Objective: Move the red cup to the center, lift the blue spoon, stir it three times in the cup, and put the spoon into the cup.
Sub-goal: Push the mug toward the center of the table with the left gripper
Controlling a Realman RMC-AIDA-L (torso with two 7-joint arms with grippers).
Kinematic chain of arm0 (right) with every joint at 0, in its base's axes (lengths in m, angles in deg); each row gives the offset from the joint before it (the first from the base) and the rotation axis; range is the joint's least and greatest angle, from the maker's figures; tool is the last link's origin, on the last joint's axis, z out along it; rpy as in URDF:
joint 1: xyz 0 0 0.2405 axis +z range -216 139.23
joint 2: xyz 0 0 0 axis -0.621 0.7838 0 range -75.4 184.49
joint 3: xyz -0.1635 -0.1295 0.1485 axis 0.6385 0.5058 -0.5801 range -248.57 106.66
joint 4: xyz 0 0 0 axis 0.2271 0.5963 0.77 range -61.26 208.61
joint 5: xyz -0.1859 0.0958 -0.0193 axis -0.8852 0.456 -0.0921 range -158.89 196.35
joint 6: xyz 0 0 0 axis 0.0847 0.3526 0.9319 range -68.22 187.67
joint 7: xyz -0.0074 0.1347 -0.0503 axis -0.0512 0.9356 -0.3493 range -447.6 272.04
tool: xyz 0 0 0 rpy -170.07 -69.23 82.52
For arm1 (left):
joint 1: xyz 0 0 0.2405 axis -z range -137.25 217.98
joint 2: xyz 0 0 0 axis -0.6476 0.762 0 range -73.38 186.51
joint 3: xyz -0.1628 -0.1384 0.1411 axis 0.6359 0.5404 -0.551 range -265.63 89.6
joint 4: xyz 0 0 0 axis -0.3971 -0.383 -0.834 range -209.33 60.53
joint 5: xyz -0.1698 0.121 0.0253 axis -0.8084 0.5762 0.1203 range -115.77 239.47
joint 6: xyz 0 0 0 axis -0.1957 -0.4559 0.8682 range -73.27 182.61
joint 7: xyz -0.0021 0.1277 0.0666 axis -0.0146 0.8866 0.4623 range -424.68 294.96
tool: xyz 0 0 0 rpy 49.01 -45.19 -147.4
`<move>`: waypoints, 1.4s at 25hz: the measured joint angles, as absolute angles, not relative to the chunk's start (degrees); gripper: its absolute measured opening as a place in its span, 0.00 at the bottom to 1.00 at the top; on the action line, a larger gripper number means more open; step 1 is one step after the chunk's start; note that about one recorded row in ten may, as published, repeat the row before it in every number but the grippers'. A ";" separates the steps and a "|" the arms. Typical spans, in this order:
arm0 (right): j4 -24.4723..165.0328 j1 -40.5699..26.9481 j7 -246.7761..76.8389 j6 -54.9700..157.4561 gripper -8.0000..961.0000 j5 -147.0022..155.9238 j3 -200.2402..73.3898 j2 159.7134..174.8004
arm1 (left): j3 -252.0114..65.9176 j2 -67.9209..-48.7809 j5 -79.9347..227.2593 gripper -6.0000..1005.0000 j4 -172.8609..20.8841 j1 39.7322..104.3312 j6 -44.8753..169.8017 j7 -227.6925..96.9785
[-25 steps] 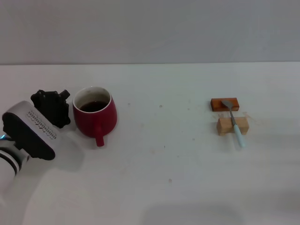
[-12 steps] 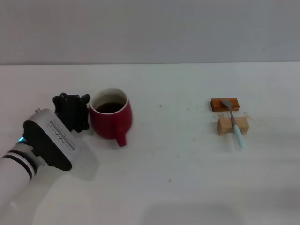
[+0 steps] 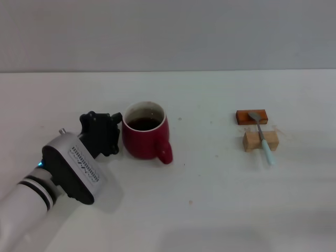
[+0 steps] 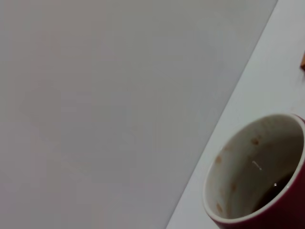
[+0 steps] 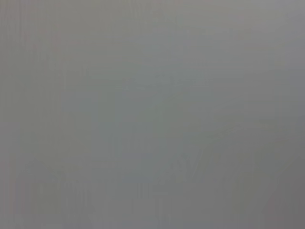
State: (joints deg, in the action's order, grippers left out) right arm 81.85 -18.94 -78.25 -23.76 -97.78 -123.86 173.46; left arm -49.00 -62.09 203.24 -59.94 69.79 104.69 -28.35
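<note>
Pushing from the side is how I handle the red cup [image 3: 144, 131]: my left gripper [image 3: 101, 133] sits against its left wall, low and level with the body of the cup, so the load goes into the widest part instead of the rim and the dark liquid inside stays put. My fingers are pinched nearly shut in the head view, and the left wrist view shows only the cup's pale, stained inner wall and white rim, close up. The cup stands upright on the white bench [image 3: 210, 199], left of the middle, its loop handle turned toward the front right, away from my gripper, which leaves the smooth side free for contact. I judge the move to the centre as under way but not finished, since the centre of the cup is still left of the middle. The blue spoon [image 3: 264, 138] waits well apart on the right, propped across a pale wooden block [image 3: 260, 140] with its metal bowl resting on a darker reddish block [image 3: 251, 116]; raised like that, its handle should be easy to get under and pinch. My right arm is out of sight, its wrist view showing nothing but flat grey.
</note>
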 joint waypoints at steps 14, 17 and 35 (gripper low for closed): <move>81.85 -19.15 -78.35 -23.83 0.83 -98.00 -123.87 173.55 | -50.23 -62.23 203.24 0.04 -56.72 67.48 104.75 -28.24; 81.85 -19.18 -78.35 -23.83 0.83 -97.99 -123.86 173.55 | -50.36 -62.23 203.26 0.04 -56.69 67.46 104.77 -28.24; 81.85 -19.42 -78.28 -24.22 0.83 -97.99 -123.86 173.55 | -53.27 -62.26 203.27 0.04 -54.48 66.20 104.70 -28.20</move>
State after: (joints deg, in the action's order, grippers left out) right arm 81.85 -19.42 -78.28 -24.22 -97.99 -123.86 173.55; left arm -53.27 -62.26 203.27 -54.48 66.20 104.70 -28.20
